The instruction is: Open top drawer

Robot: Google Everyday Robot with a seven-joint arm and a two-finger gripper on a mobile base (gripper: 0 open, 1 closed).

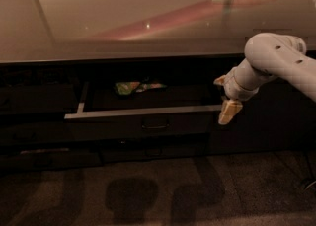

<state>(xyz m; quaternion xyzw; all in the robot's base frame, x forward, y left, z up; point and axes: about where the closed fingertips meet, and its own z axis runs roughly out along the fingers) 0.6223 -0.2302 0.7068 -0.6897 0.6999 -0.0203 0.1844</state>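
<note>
The top drawer [143, 113] stands pulled out below the counter, its pale top edge running from left to right, with a small loop handle [155, 126] centred on its dark front. A green and yellow packet [129, 87] lies inside at the back. My gripper [228, 107] hangs at the end of the white arm [276, 62], just beyond the drawer's right end and level with its front edge, pointing down. It holds nothing that I can see.
A glossy beige countertop [148, 18] runs above the drawers. More dark drawer fronts sit to the left [34, 96] and below [148, 146]. Grey carpet [148, 190] with shadows lies in front.
</note>
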